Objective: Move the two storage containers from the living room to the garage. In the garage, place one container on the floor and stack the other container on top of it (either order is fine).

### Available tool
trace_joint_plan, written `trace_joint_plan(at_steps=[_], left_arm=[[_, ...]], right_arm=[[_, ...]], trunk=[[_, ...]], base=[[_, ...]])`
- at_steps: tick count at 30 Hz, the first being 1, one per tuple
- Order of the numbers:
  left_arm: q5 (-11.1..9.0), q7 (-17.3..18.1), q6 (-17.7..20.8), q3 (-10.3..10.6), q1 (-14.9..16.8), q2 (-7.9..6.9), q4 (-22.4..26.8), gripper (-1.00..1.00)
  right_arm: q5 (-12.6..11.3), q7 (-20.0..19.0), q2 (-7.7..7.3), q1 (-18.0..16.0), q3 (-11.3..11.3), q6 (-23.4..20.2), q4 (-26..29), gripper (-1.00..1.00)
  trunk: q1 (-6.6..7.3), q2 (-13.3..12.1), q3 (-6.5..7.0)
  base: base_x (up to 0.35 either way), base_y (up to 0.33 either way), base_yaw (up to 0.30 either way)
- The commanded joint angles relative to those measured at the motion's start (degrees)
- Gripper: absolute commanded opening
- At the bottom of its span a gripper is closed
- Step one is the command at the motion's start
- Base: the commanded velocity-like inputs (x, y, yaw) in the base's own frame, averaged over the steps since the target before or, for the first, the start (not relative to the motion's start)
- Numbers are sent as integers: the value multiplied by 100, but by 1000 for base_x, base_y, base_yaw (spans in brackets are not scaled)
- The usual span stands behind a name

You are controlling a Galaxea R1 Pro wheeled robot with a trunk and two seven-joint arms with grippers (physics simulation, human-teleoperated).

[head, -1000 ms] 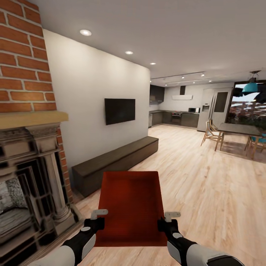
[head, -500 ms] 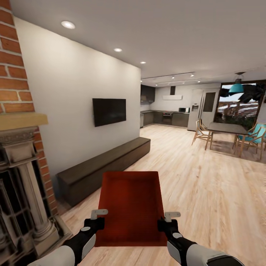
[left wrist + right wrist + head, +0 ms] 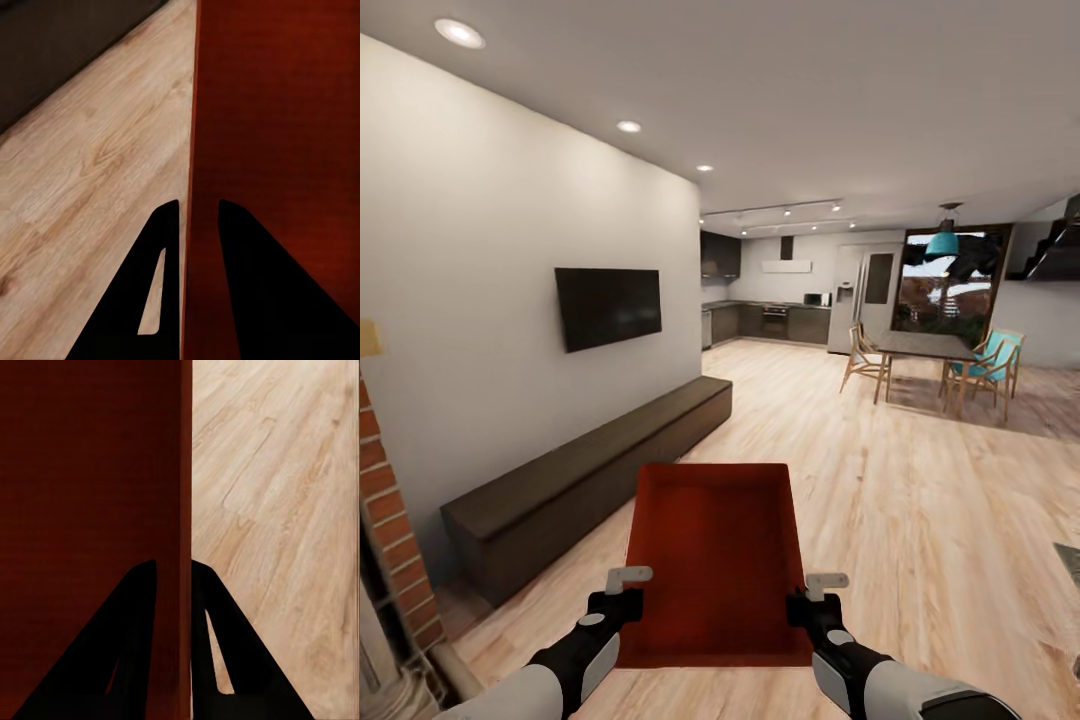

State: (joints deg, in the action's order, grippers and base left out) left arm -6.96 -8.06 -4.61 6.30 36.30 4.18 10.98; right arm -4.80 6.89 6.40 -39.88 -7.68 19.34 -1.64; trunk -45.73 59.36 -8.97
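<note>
The living room has a light wood-plank floor (image 3: 900,500) that runs far back to a kitchen at about 12 o'clock. On the white wall at 11 o'clock hangs a black wall TV (image 3: 608,306), and under it a long dark low cabinet (image 3: 580,475) stands against the wall. At 9 o'clock, at the picture's edge, a strip of the red brick fireplace (image 3: 385,540) is visible. At 1 o'clock there is a dining table (image 3: 920,347) with wooden chairs, some with teal seats, and a teal lamp (image 3: 943,243) hangs above it in front of a large window.

Straight ahead of the robot, low at 6 o'clock, one red-orange storage container (image 3: 715,560) is carried above the planks, its open top facing up. The left gripper (image 3: 618,600) is at the container's left long wall and the right gripper (image 3: 812,603) at its right long wall. In the left wrist view the two dark fingers (image 3: 150,300) stand on both sides of the red wall (image 3: 196,150), one inside and one outside, pinching it. In the right wrist view the fingers (image 3: 135,645) also clamp the thin red wall (image 3: 185,472) between them.
</note>
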Motion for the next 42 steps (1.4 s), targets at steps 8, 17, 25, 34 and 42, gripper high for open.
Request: trace_joint_plan(at_steps=[8, 17, 25, 34, 42], left_arm=[[-34, -99, -22, -53, 4, -145, -8, -100], [-34, -99, -22, -53, 5, -145, -16, -100], [-34, -99, -22, -52, 3, -145, -17, -100], [-34, -99, -22, -51, 3, -145, -17, -100], [-34, -99, -22, -54, 3, -145, -14, -100]], right_arm=[[-179, 32, 1, -11, 47, 52, -12, -100], [-179, 32, 1, -11, 47, 52, -12, -100], [-179, 32, 1, -11, 47, 52, -12, -100], [-179, 32, 1, -11, 47, 52, -12, -100], [-179, 33, 1, -11, 47, 52, -12, -100]], trunk=[[-4, 6, 14], [-4, 6, 39], [-4, 6, 61], [-4, 6, 84], [-4, 6, 104]], base=[[318, 0, -254], [318, 0, -254], [318, 0, -254], [318, 0, -254], [318, 0, -254]])
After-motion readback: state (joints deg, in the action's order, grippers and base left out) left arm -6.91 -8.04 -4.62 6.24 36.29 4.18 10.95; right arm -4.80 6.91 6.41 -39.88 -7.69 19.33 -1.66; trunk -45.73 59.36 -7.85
